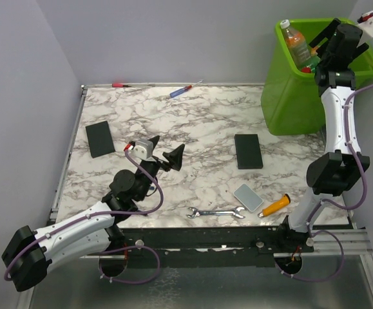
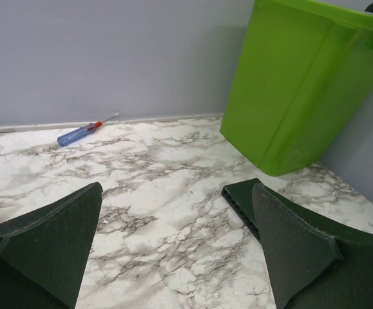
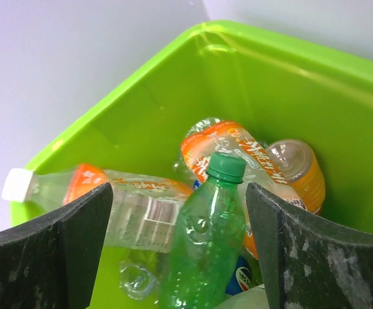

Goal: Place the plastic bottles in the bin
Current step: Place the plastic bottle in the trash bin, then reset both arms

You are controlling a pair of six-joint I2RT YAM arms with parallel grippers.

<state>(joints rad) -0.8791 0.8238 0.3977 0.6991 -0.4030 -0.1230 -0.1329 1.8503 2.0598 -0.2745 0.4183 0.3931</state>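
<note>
Plastic bottles (image 3: pixel 141 206) lie piled inside the lime-green bin (image 3: pixel 289 77), with a green bottle (image 3: pixel 205 225) uppermost. The right gripper (image 3: pixel 178 199) hovers above them, jaws wide apart, holding nothing. The left gripper (image 2: pixel 176 219) hangs wide open and empty over the marble table (image 2: pixel 167 161).

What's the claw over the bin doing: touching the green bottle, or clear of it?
Apart. The right wrist view shows the green bottle between the right gripper's open fingers, with a visible gap on each side.
</note>
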